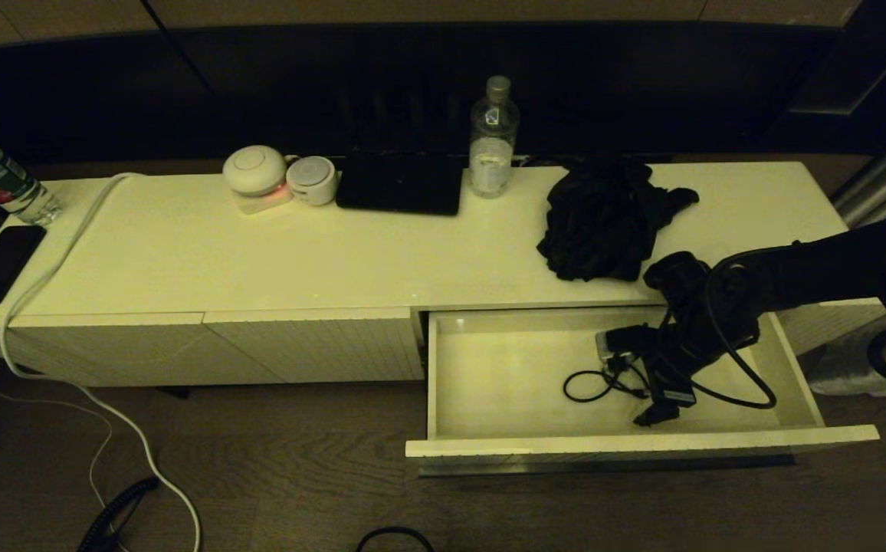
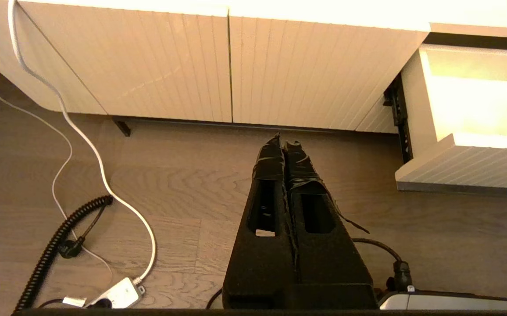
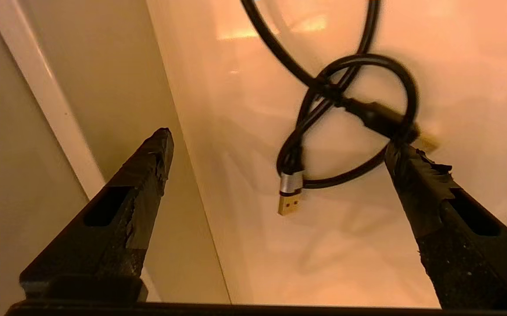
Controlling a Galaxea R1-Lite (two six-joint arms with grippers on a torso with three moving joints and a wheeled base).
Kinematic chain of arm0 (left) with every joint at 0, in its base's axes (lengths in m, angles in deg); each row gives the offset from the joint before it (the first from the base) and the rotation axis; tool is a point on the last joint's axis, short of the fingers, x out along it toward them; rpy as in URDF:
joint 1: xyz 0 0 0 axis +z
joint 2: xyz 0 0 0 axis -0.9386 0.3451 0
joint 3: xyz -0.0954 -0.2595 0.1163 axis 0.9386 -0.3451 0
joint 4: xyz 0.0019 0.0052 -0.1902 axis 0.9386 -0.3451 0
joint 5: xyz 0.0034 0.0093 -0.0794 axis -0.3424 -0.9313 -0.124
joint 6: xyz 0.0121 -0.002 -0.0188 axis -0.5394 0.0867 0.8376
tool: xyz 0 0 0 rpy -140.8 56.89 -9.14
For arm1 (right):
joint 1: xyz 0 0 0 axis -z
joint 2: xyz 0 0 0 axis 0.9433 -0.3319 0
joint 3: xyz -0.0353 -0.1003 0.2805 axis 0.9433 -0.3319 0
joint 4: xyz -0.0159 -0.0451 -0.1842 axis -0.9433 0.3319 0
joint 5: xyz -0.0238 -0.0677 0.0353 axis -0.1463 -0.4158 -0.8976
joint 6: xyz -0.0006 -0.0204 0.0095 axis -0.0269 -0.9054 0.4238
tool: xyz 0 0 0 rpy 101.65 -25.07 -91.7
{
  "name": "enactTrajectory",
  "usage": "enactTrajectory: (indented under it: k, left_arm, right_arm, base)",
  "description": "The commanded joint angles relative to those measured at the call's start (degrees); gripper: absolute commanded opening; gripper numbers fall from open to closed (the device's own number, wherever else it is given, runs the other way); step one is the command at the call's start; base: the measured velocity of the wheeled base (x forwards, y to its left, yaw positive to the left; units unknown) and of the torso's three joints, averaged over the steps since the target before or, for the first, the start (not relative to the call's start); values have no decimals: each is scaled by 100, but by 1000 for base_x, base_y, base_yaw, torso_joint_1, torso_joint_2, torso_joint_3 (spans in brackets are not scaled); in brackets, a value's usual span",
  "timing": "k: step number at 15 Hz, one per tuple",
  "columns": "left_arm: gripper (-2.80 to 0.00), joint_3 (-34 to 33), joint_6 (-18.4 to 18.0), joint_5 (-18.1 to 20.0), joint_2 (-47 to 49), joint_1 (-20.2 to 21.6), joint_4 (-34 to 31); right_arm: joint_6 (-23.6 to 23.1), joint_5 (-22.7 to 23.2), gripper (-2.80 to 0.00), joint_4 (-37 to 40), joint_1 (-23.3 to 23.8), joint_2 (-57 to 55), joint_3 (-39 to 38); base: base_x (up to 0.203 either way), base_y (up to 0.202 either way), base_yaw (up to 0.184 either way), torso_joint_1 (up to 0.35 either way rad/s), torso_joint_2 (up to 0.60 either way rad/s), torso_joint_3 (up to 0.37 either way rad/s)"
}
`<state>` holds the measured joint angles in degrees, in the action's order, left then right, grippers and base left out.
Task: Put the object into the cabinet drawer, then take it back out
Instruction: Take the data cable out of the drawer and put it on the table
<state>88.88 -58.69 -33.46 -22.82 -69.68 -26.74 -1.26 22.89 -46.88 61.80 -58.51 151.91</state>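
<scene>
1. Right end effector (image 3: 280,145) hangs open inside the drawer (image 1: 795,360), fingers either side of the cable (image 3: 350,109) lying on its floor.
2. Judged step: lining up over the cable; next, lower and close on the coil.
3. Left end effector (image 2: 285,140), shut, idles above the floor.

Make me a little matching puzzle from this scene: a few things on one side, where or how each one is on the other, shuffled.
Things:
1. black cable
2. cabinet drawer
3. left gripper
4. clear bottle

Place or state:
A. pulled open
B. shut, above the floor
C. standing on the cabinet top
D. lying in the drawer

Pairs: 1-D, 2-A, 3-B, 4-C
</scene>
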Motion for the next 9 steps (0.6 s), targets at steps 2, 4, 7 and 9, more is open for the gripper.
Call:
enactTrajectory:
  k: [2,4,7,9]
  left_arm:
    - [-280,-2,4,-2,-9,4,2]
    - [-280,0,4,-2,-9,4,2]
    - [-280,0,4,-2,-9,4,2]
    - [-280,0,4,-2,-9,4,2]
  right_arm:
    - [-42,11,0,13,11,-21,-23]
    - [-42,11,0,13,11,-30,-23]
    - [-42,11,0,13,11,-48,3]
    - [-42,11,0,4,17,-59,12]
  base:
    - [0,0,0,0,0,0]
    - [0,0,0,0,0,0]
    - [0,0,0,0,0,0]
    - [0,0,0,0,0,0]
